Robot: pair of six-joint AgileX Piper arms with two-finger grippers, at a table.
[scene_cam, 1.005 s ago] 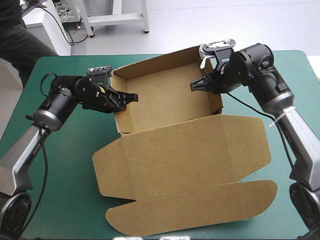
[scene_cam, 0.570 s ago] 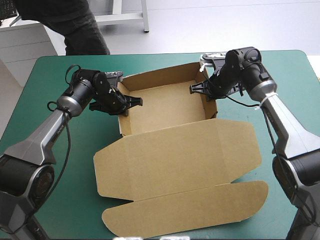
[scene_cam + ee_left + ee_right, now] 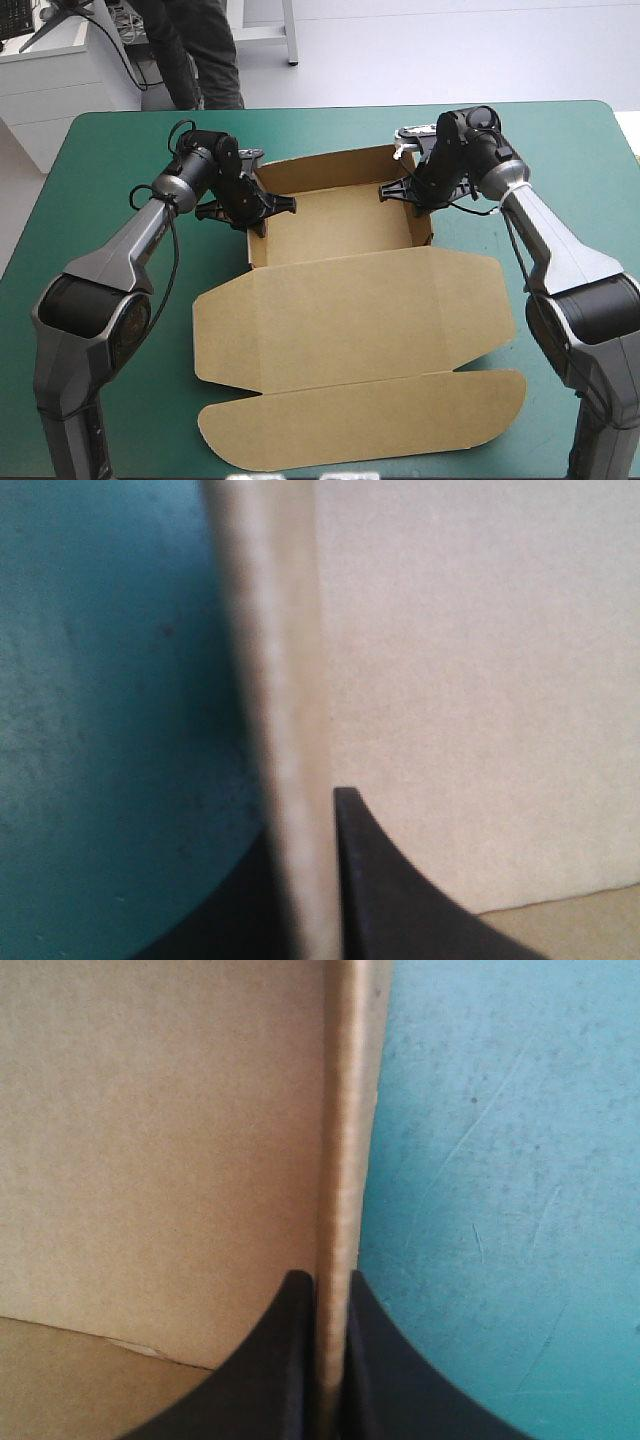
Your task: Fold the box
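The brown box (image 3: 340, 215) stands as an open tray at the table's far middle, its walls raised and its lid (image 3: 350, 310) lying flat toward the near edge. My left gripper (image 3: 266, 207) is shut on the tray's left wall (image 3: 252, 240). In the left wrist view that wall's edge (image 3: 275, 680) runs straight up from between the black fingers (image 3: 385, 900) of my left gripper (image 3: 305, 890). My right gripper (image 3: 398, 190) is shut on the right wall (image 3: 424, 218), and the wall's edge (image 3: 342, 1110) rises out of my right gripper (image 3: 334, 1360).
The lid's rounded front flap (image 3: 360, 420) reaches close to the table's near edge. Bare teal-green cover (image 3: 100, 180) shows left and right (image 3: 580, 170) of the box. It lies just outside each held wall in the wrist views, too (image 3: 100, 730) (image 3: 500, 1160).
Both arms have stretched lower and farther across the table while holding the side walls. The box has turned slightly and sits squarer, and its side walls stand closer together.
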